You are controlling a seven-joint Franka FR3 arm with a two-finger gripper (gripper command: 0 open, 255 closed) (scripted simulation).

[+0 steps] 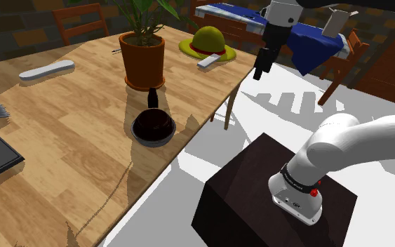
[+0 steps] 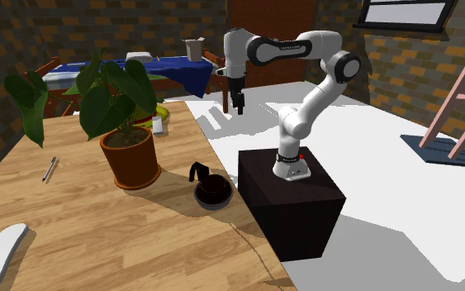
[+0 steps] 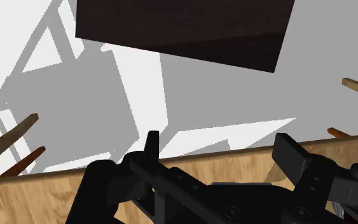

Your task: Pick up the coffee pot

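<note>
1. The coffee pot (image 1: 152, 127), dark with a black handle, was seen upright on the wooden table (image 1: 62, 147), near the edge facing the stand (image 1: 259, 200).
2. It was set just beside the potted plant (image 1: 144, 62), with its handle turned toward the plant.
3. The gripper (image 1: 261, 72) was held in the air, pointing down over the table's edge and well apart from the coffee pot.
4. In the wrist view the fingers (image 3: 152, 145) were seen spread wide, with nothing clasped between them.
5. A yellow-green hat (image 1: 207, 41) with a red band was noted on the table near the gripper.
6. A white flat object (image 1: 46, 69) was noted at the table's far side.
</note>
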